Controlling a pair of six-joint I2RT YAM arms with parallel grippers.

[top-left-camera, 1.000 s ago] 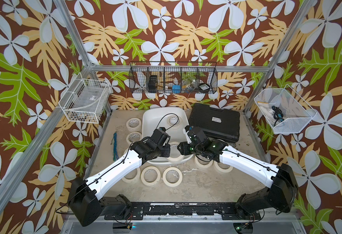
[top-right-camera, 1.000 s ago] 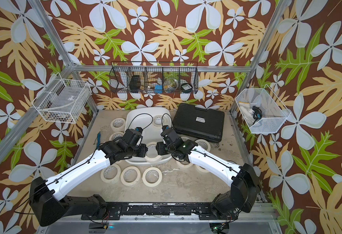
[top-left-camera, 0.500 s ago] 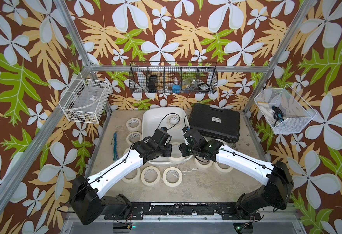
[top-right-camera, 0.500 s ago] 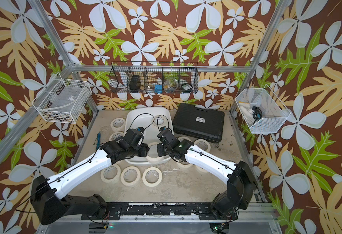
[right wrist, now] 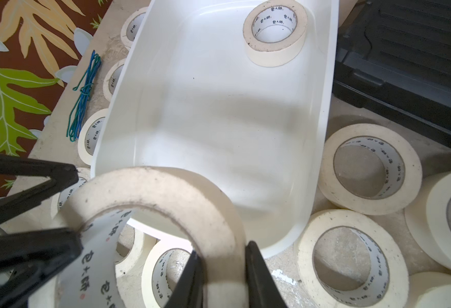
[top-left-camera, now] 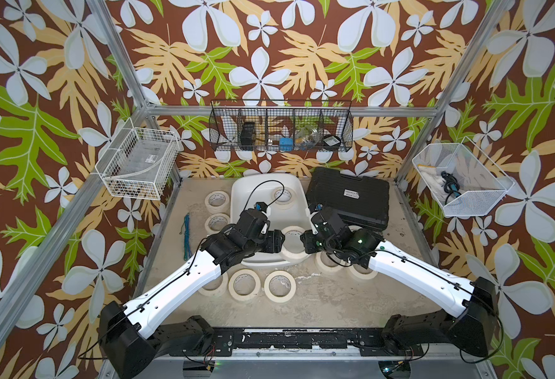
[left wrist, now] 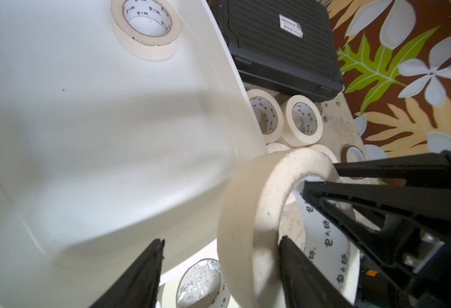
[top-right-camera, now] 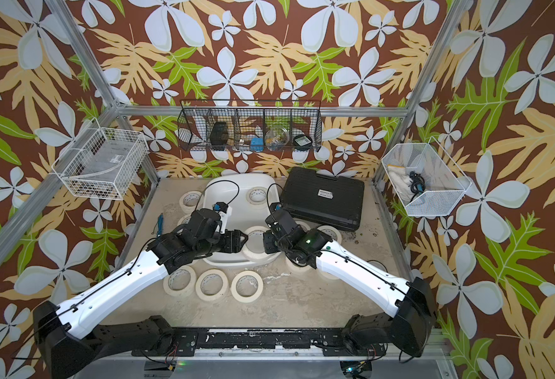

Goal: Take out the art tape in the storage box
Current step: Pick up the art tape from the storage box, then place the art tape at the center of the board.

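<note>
The left gripper (left wrist: 221, 240) has released: its jaws stand wide, astride the wall of the held roll (right wrist: 160, 197), perhaps brushing the core, while the right gripper (right wrist: 221, 249) has clamped that wall. This cream art tape hangs tilted above the near rim of the storage box (top-left-camera: 236, 197). A second roll (top-left-camera: 282, 197) lies flat in the box's far corner, open white floor between. Loose rolls (top-left-camera: 279, 285) crowd outside that rim.

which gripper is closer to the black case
Right. The right gripper, shut on a roll, sits close to the near edge of the case; the left gripper, open, is on the other side of that roll, farther off.
</note>
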